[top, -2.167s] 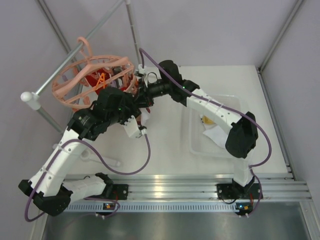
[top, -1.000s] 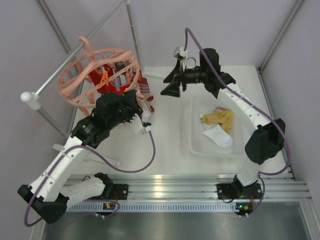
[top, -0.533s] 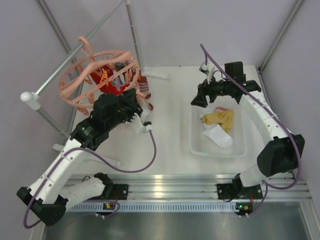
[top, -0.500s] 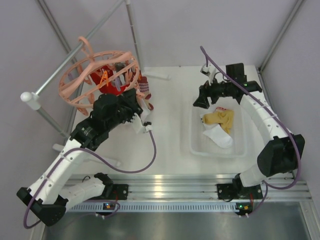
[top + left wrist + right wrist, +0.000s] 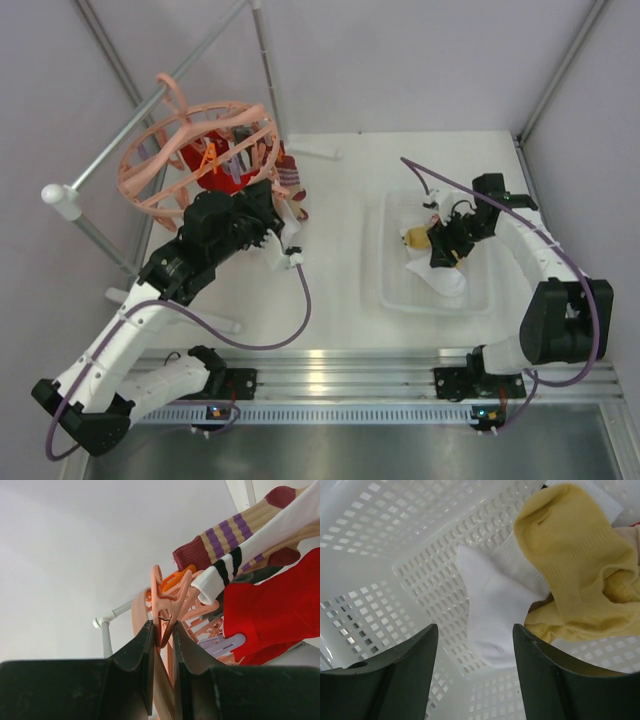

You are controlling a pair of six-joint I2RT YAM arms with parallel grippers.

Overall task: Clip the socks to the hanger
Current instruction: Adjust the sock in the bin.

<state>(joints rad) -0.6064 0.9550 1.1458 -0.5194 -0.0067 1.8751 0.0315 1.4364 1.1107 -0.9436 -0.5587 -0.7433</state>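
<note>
The peach-pink hanger hangs from the rail at the back left. My left gripper is shut on one of its clips, which is pinched between the jaws. A red sock, a white sock with black stripes and a maroon, purple and beige striped sock hang from the hanger. My right gripper is down inside the white basket and stands open over a white sock. A mustard yellow sock lies beside it.
The grey metal rail with its white end cap crosses the back left corner. A white handled object lies on the table near the left arm. The basket's perforated walls surround the right gripper.
The right arm swung from beside the hanger to the right and dropped into the basket, its jaws widening. The left gripper closed on the clip.
</note>
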